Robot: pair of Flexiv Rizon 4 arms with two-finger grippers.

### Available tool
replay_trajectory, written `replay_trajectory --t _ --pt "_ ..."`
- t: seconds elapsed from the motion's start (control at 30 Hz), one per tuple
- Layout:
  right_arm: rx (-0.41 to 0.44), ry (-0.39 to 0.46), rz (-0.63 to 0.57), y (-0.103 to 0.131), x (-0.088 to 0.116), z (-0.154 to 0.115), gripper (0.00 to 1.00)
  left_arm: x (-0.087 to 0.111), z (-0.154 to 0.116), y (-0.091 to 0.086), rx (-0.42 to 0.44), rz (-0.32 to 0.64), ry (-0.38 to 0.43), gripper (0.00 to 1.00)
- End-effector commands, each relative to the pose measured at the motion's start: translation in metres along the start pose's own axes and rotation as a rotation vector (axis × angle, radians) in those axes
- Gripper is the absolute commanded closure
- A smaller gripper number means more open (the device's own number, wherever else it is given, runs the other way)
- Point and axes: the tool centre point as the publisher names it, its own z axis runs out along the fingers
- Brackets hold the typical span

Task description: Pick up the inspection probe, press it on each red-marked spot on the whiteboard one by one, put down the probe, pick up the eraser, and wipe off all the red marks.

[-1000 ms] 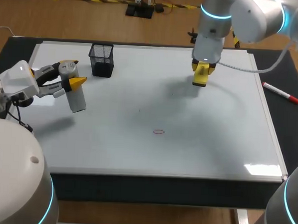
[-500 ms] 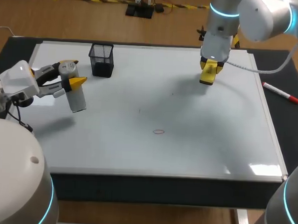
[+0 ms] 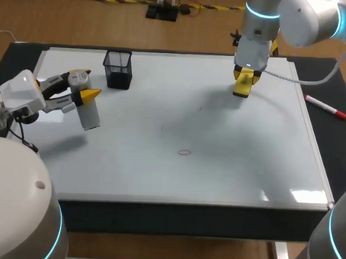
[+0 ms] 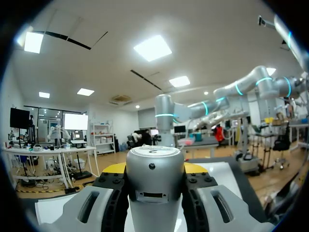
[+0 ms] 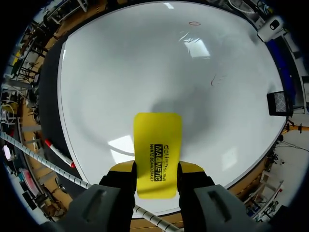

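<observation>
My left gripper (image 3: 86, 85) hangs over the whiteboard's (image 3: 159, 175) left side, shut on the silver cylindrical probe (image 3: 89, 112), which tilts downward. In the left wrist view the probe (image 4: 154, 191) fills the gap between the left gripper's (image 4: 155, 169) fingers. My right gripper (image 3: 244, 79) is over the board's far right part, shut on the yellow eraser (image 3: 241, 88). The right wrist view shows the eraser (image 5: 157, 145) sticking out ahead of the right gripper (image 5: 157, 170), above the board. A red oval mark (image 3: 184, 152) lies near the middle front. The same oval mark (image 5: 194, 22) and a thin red stroke (image 5: 217, 79) show far ahead of the eraser.
A black mesh pen cup (image 3: 118, 69) stands at the board's far left. A red-capped marker (image 3: 326, 107) lies on the black table to the right of the board. Faint small marks (image 3: 162, 128) dot the board's centre.
My right arm has carried the eraser a little to the right and toward the far edge, then settled. The left arm and the probe have not moved.
</observation>
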Motion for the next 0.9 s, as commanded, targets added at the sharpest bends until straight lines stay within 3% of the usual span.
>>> replay_trajectory --t 0.03,0.2,0.57,0.9 --pt "0.0 0.004 -0.002 -0.001 0.0 -0.001 1.0 0.0 0.0 -0.001 0.001 0.001 -0.001 1.0" --pt "0.0 0.004 -0.002 -0.001 0.0 -0.001 1.0 0.004 0.005 -0.002 0.003 0.0 0.016 1.0" --pt "0.0 0.004 -0.002 -0.001 0.0 -0.001 1.0 0.041 0.042 -0.012 0.039 -0.003 0.157 1.0" --pt "0.0 0.004 -0.002 -0.001 0.0 -0.001 1.0 0.088 0.099 0.004 0.033 -0.062 0.362 1.0"
